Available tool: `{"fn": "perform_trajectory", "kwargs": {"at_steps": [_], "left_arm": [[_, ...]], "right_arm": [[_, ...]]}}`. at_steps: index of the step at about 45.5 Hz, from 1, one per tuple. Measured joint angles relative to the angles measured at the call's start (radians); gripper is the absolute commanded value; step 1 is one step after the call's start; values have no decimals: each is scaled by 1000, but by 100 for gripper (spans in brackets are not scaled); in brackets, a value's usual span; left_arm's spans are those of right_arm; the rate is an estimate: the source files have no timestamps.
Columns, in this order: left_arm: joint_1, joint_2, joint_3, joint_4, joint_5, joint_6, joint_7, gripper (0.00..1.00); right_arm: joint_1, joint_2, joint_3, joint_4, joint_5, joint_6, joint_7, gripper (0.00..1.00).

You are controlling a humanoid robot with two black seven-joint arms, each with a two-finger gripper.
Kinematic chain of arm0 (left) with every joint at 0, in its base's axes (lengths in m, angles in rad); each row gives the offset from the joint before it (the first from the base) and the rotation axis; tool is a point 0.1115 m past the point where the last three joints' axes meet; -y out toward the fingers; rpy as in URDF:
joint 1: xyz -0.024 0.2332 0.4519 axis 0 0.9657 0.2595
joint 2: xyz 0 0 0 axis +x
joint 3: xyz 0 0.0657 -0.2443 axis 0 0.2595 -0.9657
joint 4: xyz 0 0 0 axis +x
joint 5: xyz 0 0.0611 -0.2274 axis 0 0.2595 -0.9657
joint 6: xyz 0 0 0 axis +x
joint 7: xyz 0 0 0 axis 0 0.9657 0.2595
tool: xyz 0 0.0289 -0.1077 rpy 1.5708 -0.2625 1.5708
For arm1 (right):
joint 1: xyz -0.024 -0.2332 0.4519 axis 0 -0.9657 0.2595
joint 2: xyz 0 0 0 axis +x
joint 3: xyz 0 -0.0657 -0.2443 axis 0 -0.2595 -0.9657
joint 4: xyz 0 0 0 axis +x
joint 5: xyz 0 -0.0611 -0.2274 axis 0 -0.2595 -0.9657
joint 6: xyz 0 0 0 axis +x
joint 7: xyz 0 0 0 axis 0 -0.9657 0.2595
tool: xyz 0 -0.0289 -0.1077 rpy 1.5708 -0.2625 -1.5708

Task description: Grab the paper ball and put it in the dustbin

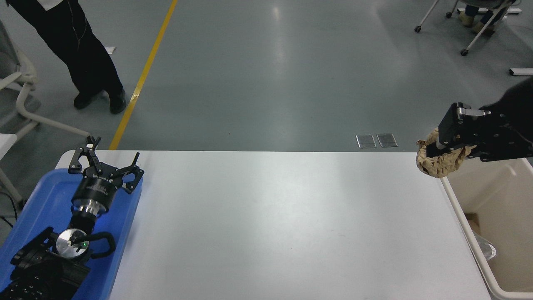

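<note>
The right gripper (442, 151) is clamped on the paper ball (439, 162) above the table corner; released here, it may miss the dustbin (466, 221).

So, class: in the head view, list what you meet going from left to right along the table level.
Blue tray → left end effector, parked over the tray → white table → paper ball → right end effector gripping it → dustbin.
</note>
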Motion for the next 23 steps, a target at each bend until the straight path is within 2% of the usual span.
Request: {"fn": "perform_trajectory", "kwargs": {"at_steps": [12, 23], "left_arm": [[0, 0, 0, 0, 0, 0, 0, 99], [0, 0, 0, 0, 0, 0, 0, 99]], "right_arm": [[-393, -62, 39, -221, 9, -245, -1, 0], [-857, -98, 219, -476, 74, -470, -2, 0]]}}
